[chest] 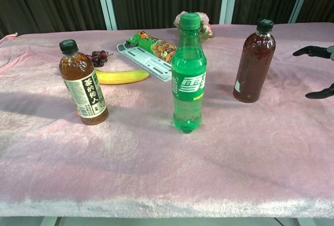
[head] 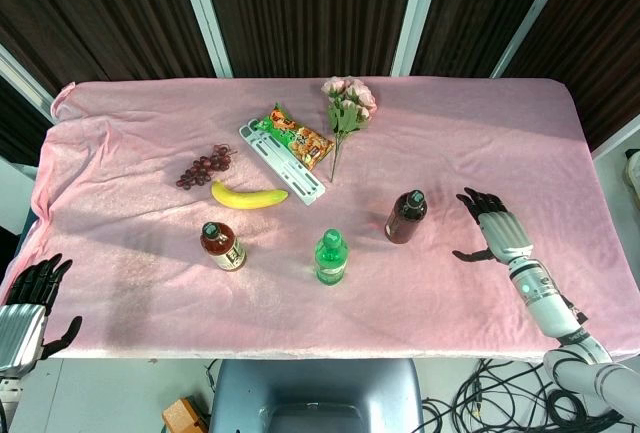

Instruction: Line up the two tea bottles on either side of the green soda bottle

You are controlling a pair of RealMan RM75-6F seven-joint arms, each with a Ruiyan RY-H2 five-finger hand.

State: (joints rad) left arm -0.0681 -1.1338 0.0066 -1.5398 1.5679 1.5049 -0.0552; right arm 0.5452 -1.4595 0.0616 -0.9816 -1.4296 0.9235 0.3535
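Note:
A green soda bottle [head: 331, 257] [chest: 188, 74] stands upright near the table's front middle. To its left stands a labelled tea bottle [head: 222, 246] [chest: 83, 83]. A dark tea bottle [head: 406, 217] [chest: 254, 62] stands upright to the right, a bit farther back. My right hand [head: 495, 228] [chest: 318, 72] hovers open, fingers spread, just right of the dark bottle and apart from it. My left hand [head: 30, 303] is open, off the table's front left corner, holding nothing.
Behind the bottles lie a banana [head: 248, 195], dark grapes [head: 205, 166], a white plastic rack [head: 281, 161] with a snack packet [head: 298, 137] on it, and a pink flower bunch [head: 347, 106]. A pink cloth [head: 130, 123] covers the table.

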